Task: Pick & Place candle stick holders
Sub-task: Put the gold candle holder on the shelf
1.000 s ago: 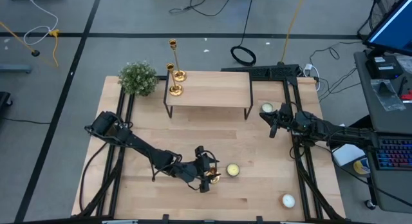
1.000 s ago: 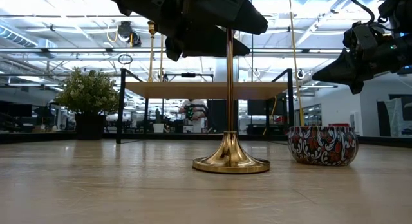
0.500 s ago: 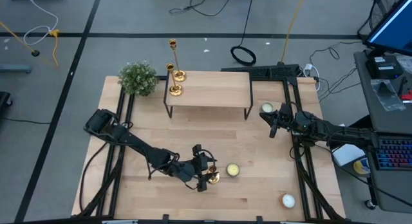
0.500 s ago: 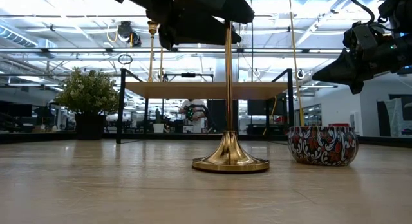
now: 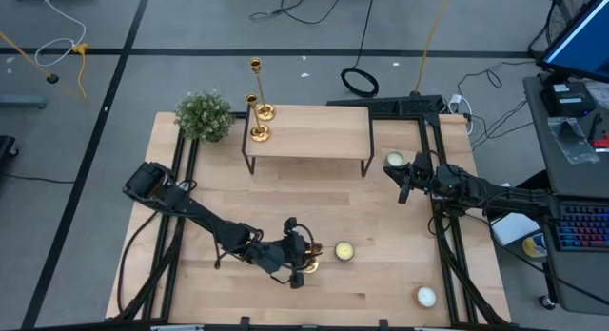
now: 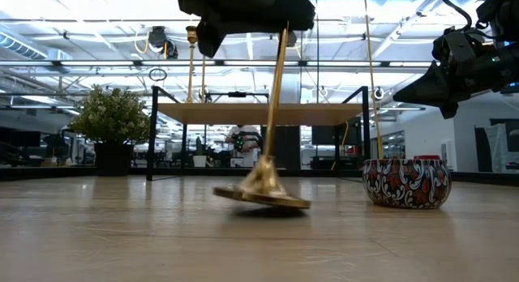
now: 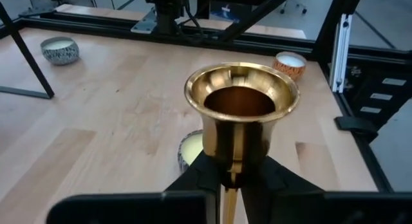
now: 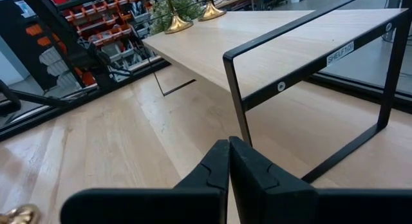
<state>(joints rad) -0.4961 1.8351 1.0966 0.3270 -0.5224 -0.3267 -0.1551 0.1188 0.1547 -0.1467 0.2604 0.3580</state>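
Note:
A gold candle stick holder leans over near the table's front middle, and my left gripper is shut on it under its top cup. Its round base is tipped; I cannot tell whether the low edge still rests on the table. Two more candle stick holders stand by their bases on the far left corner of the raised wooden shelf. My right gripper waits shut at the table's right side, with nothing in it. My left gripper pinches the thin stem just under the top cup between its two fingers. It comes at the stem slanting down from the table's left. The holder hangs tilted below the fingers, with its base swung toward the table's left.
A patterned candle tin sits just right of the held holder. Two more candles lie at the right and front right. A potted plant stands left of the shelf. Bare wood lies before the shelf.
My left gripper has shut on the stem under the cup and risen slightly. The candle stick holder, upright a second ago, has tipped. Its base has lifted on one side and swung toward the table's left, while its top has stayed about where it was.

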